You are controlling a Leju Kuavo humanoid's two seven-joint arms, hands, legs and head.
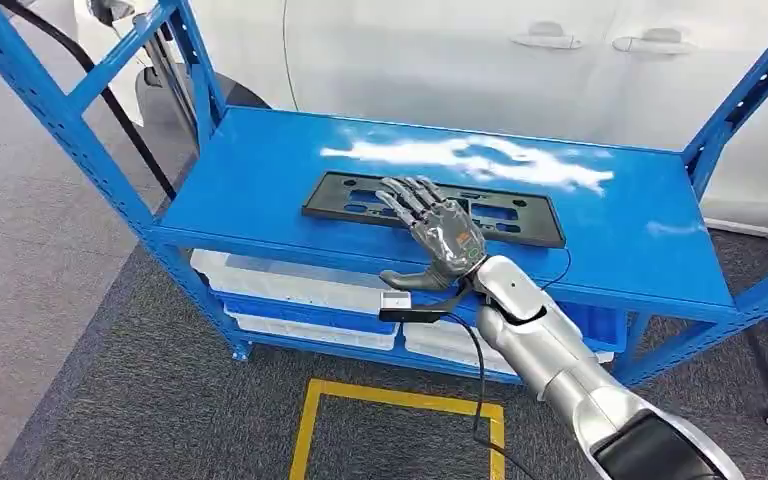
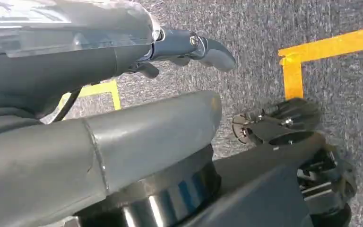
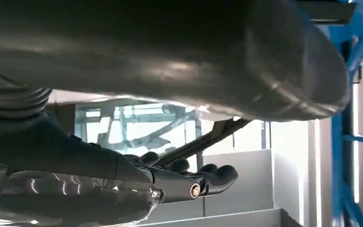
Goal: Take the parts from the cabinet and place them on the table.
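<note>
1. Head view is showing the blue cabinet (image 1: pixel 260 150), a steel rack parked in front of a white car (image 1: pixel 440 50); its top shelf is carrying the task's part.
2. The part is a flat black plastic plate (image 1: pixel 345 195), long and thin with cut-out slots, lying near the shelf's front edge. It is looking light and fairly stiff, though likely to flex along its length and to slide on the glossy paint.
3. The right hand (image 1: pixel 438 232) is lying on the plate near its middle, fingers spread and stretched flat over it, thumb hanging below the shelf's front edge; it is gripping nothing yet.
4. A sensible hold, I judge, is pinching the near long edge close to the middle, fingers on top and thumb beneath, so the plate is not tipping to one end.
5. The left hand (image 2: pixel 189 47) is hanging over the grey floor, holding nothing; how its fingers lie I cannot tell.
</note>
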